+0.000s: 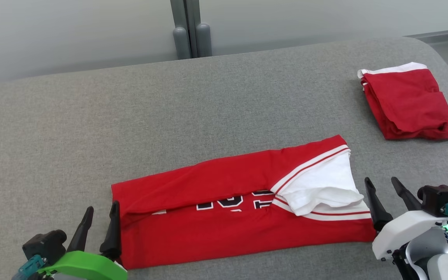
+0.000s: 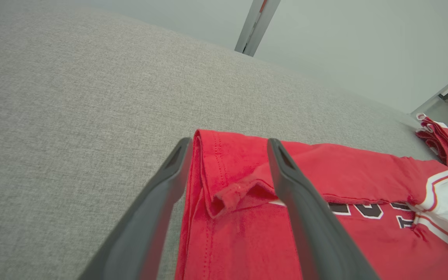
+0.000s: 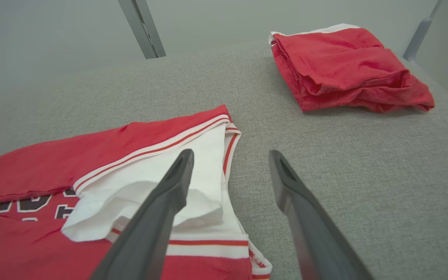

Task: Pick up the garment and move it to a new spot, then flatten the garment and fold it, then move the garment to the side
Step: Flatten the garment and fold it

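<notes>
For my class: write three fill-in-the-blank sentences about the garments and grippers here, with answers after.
The jersey between the two grippers is mostly ___ in colour.
The folded garment lies far off on the robot's ___ side.
The left gripper and right gripper each have their fingers ___, not shut.
Answers: red; right; open.

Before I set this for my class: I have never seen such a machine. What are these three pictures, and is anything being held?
It is a wheeled robot with two arms. Its left fingers and right fingers are the dark prongs in the bottom corners of the head-camera picture, which looks down on a grey padded surface. The other two pictures come from wrist cameras looking along each pair. A red jersey, partly folded, lies between them; a folded red garment lies far right. Both pairs stand open, one at each end of the jersey. Nothing is held.
</notes>
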